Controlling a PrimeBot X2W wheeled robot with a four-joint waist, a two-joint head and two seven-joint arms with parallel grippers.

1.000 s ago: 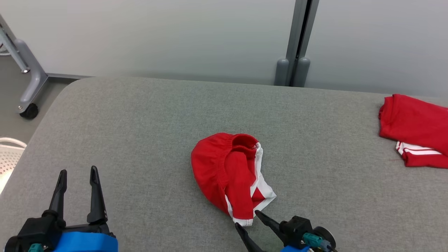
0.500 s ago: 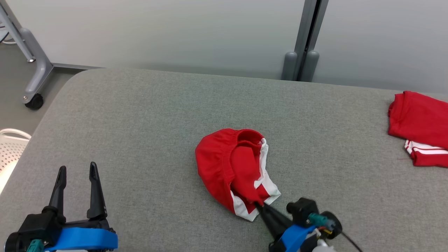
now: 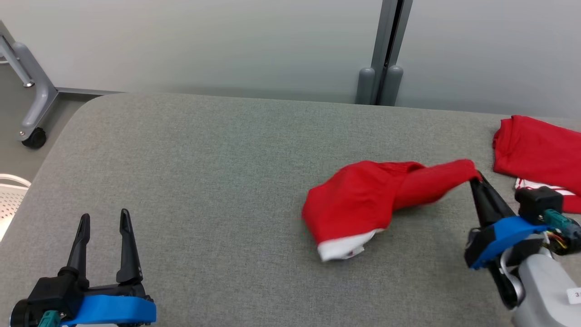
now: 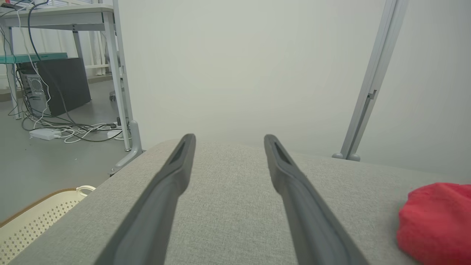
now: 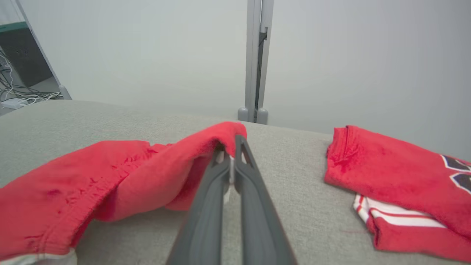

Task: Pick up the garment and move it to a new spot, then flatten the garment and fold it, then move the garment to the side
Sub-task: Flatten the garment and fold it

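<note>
The garment [image 3: 363, 200] is a pair of red shorts with white trim, stretched out on the grey padded table [image 3: 204, 159] right of centre. My right gripper [image 3: 475, 178] is shut on one end of it and holds that end raised; the rest trails down to the left. In the right wrist view the two fingers pinch the red cloth [image 5: 217, 141] at their tips. My left gripper [image 3: 103, 219] stands open at the near left, nothing between its fingers [image 4: 173, 184]. The left wrist view catches the garment [image 4: 434, 221] at its right edge.
Folded red clothes with white stripes [image 3: 540, 154] lie at the table's right edge, just beyond my right gripper. A grey post [image 3: 381, 50] stands behind the table. A white perforated basket [image 3: 11, 197] sits on the floor at the left, near a wheeled frame leg [image 3: 34, 113].
My right gripper shut on the near edge of the garment, then dragged it right and away from me, pulling it out long. The left arm held still. The camera shifted slightly.
</note>
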